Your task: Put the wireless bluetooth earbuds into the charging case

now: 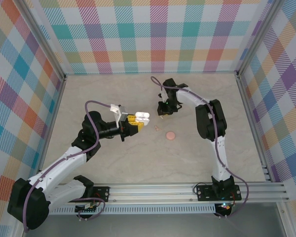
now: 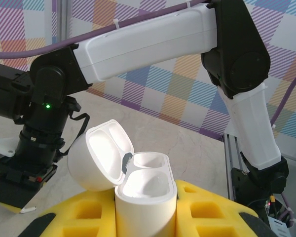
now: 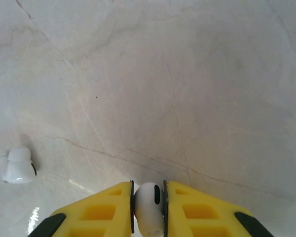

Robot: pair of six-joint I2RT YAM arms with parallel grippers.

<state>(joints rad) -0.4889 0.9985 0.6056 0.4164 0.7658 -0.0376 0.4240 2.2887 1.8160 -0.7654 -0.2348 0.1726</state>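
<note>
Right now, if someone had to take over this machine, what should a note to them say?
Left gripper: shut on the case, lid open, nothing inside.
Right gripper: shut on one earbud.
Second earbud: lying loose on the table.
Done: case open, first earbud gripped.
Left: seat both earbuds in the case.

You have wide bare table (image 1: 103,89) beyond both arms, but only a narrow gap between the right gripper (image 1: 162,114) and the open charging case (image 1: 142,117). Toward the bases lie a pink disc (image 1: 170,135) and a tiny pink bit (image 1: 156,128). A loose earbud (image 3: 18,166) sits on the table beside that gripper.
</note>
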